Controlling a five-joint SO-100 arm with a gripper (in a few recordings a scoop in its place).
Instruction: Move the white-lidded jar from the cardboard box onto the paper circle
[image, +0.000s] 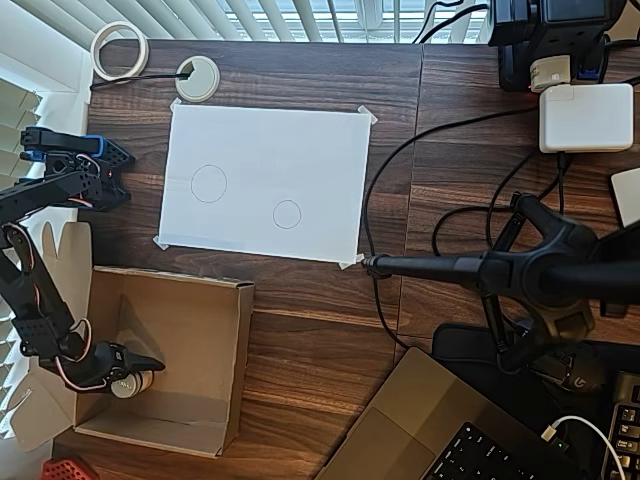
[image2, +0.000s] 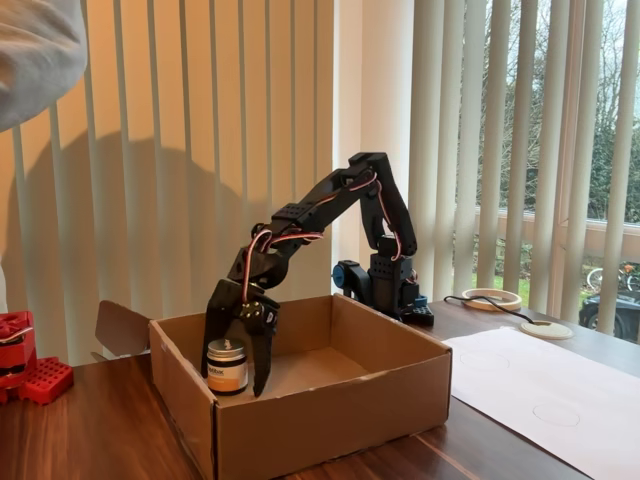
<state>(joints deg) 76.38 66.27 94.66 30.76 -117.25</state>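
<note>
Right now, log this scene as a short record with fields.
jar: white-lidded jar upright inside the cardboard box, near its left side in the fixed view
end effector: end effector lowered into the box, fingers straddling the jar; contact cannot be judged
target: paper circle, the smaller of two pencil outlines on the taped white sheet, unoccupied
other circle: larger circle, unoccupied
task state: jar not yet lifted out
</note>
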